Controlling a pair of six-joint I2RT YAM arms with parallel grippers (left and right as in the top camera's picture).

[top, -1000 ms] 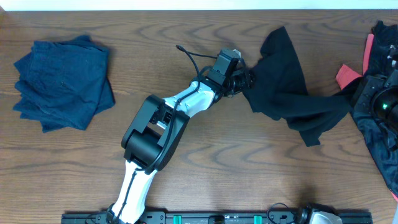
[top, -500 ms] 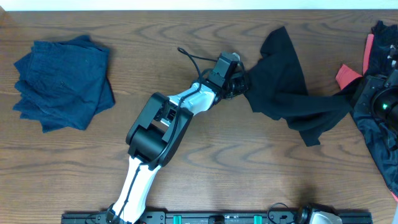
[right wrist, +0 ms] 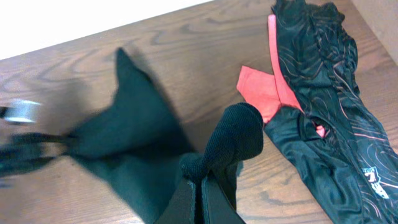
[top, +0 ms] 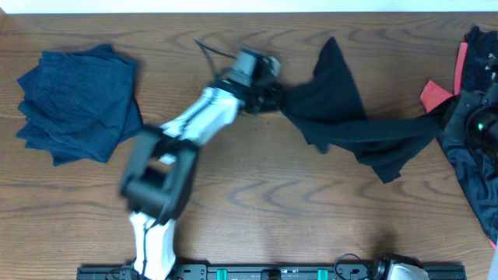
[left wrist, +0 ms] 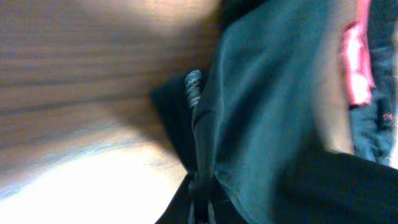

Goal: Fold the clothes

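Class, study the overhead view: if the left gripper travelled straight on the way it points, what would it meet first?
The left gripper points rightward into the black garment it pinches, so that cloth comes first; height is hard to judge from above.

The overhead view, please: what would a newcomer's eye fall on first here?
The soft black fabric garment stretched across the middle of the wooden table, pinched by the left gripper at one end and the right gripper at the other. Next, the folded navy blue cloth pile far left and a black-and-coral-red patterned garment at the right edge.
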